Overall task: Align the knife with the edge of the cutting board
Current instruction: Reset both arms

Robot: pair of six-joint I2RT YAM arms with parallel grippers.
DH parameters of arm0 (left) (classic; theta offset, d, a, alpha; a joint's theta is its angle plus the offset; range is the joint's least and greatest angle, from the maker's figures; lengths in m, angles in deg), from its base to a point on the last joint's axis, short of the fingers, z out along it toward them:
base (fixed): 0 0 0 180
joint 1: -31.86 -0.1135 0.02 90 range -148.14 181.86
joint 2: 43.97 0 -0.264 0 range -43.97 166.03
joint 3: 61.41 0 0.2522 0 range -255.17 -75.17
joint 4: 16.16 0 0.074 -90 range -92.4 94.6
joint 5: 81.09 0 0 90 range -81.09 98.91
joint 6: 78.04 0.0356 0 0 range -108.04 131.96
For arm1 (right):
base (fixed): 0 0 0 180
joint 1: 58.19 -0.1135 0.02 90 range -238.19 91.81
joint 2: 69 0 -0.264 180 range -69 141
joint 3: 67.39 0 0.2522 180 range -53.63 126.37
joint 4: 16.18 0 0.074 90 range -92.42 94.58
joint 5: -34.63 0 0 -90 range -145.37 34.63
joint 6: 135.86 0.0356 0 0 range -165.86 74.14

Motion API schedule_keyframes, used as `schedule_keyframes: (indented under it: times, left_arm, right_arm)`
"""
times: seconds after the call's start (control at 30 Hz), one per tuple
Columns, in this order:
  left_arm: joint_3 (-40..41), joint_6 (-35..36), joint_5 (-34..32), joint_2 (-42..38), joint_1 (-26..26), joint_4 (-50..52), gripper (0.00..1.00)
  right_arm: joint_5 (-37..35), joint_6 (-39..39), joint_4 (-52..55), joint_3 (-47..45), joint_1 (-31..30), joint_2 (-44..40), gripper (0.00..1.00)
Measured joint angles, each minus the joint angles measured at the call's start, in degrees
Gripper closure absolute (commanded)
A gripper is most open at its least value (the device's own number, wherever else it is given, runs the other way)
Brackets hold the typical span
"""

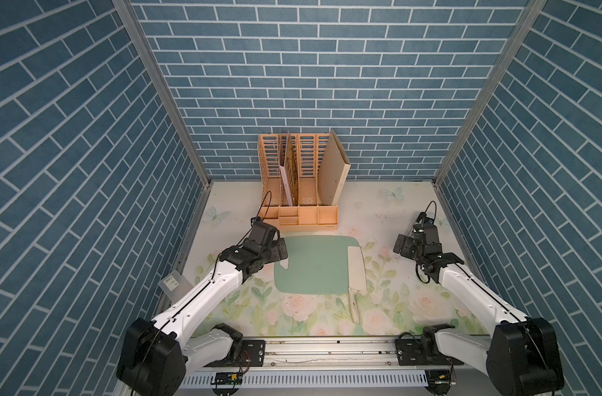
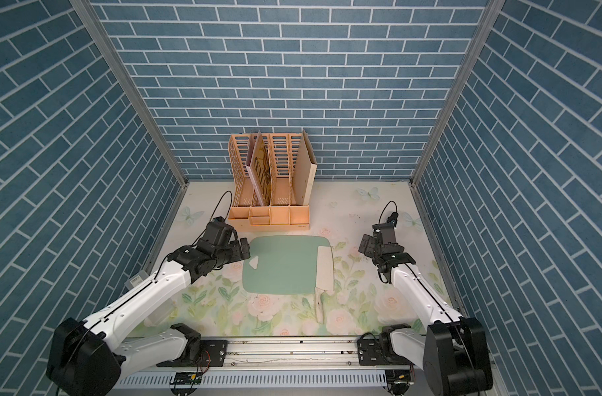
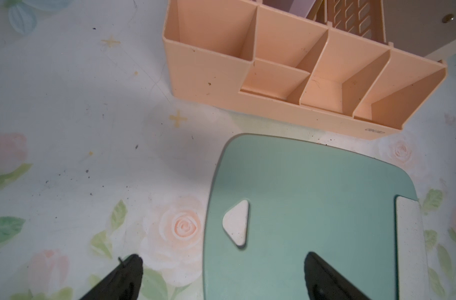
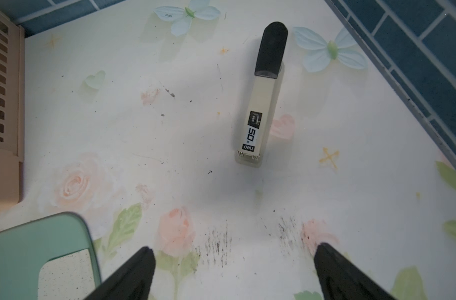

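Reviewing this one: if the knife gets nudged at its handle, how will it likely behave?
The knife lies flat, broad blade on the cutting board, so it should slide rather than roll. Its handle sticks out past the board's near edge, so a sideways nudge there would probably pivot it about the blade. It looks straight, likely stiff.

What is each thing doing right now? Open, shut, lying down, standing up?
Thin pale-green cutting board: lying flat.
Off-white cleaver-shaped knife: flat along the board's short edge, handle overhanging, unheld.
Left pincer: open, empty.
Right pincer: open, empty.
Peach plastic desk organizer: standing upright.
Small white tube with black cap: lying down.
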Motion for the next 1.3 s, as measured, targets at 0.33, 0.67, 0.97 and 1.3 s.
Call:
schedule_keyframes:
  times: [0.33, 0.67, 0.97, 1.3]
  left_arm:
    - [11.87, 9.44, -17.03, -7.78, 0.07, -21.31, 0.0]
    - [29.11, 28.02, -31.01, -3.91, 0.07, -56.46, 0.01]
    - [37.09, 44.26, -31.17, 17.97, -1.53, -93.79, 0.01]
    - [38.23, 41.18, -8.35, 18.21, -19.21, -105.98, 0.01]
  right_arm:
    - [-4.57, -4.04, -16.39, -9.27, 0.09, -5.97, 0.01]
    - [-16.35, -16.9, -46.62, -27.3, 1.53, -7.45, 0.01]
    - [-14.99, -23.96, -80.26, -32.63, 3.52, 11.5, 0.0]
    - [-1.36, -27.87, -93.7, -30.16, 5.92, 22.14, 0.01]
